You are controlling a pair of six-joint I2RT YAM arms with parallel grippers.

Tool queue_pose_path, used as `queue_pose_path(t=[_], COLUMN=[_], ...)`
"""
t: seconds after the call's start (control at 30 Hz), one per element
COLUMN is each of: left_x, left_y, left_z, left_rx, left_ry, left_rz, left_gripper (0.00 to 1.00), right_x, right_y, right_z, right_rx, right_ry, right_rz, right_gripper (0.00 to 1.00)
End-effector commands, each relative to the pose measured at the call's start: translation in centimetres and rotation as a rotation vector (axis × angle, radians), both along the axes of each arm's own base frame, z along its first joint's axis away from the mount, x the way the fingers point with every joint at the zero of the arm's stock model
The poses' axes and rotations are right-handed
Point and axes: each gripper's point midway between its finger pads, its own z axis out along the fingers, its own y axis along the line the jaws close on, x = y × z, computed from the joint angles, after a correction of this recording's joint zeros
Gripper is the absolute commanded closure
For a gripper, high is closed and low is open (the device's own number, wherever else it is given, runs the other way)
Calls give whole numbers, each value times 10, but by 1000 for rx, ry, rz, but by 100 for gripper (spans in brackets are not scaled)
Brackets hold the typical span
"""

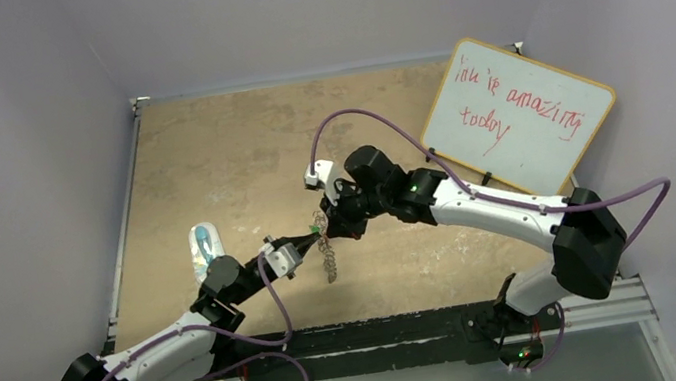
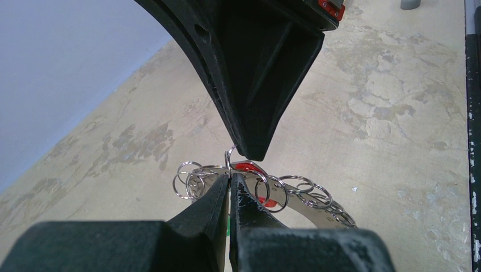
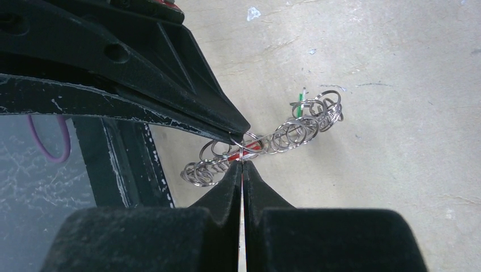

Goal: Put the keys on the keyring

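The keyring [image 1: 329, 258], a silvery ring fringed with small loops, hangs in mid-air above the table between both grippers. My left gripper [image 1: 310, 243] is shut on its rim from the left; in the left wrist view its tips [image 2: 230, 177] pinch a loop beside the flat band [image 2: 311, 214]. My right gripper [image 1: 330, 227] meets it from the right, shut. Its tips [image 3: 242, 163] close on a thin silvery wire loop, with the red key [image 3: 252, 147] behind it. The red head [image 2: 245, 166] sits just under the right fingers [image 2: 255, 85]. A green sliver [image 3: 297, 103] shows at the ring's far end.
A clear bluish plastic object [image 1: 204, 249] lies on the brown table [image 1: 228, 156], left of the left wrist. A whiteboard with red writing [image 1: 517, 113] leans at the back right. The dark base rail [image 1: 385, 330] runs along the near edge. Purple cables loop over both arms.
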Motion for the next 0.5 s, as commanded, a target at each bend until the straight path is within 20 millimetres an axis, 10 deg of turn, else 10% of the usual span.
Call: queue_pose_path(t=[0.0,0.47], left_x=[1,1], left_y=[-4,-4], left_z=[18,17], left_rx=[-39,-38], left_ry=[-26,-22], left_rz=[-10,-12], left_gripper=[100,100], right_x=[2,4], right_y=[8,8], right_z=[24,31], right_rx=[56,79], right_ry=[-9,-7], right_rz=[15,23], right_gripper=[100,100])
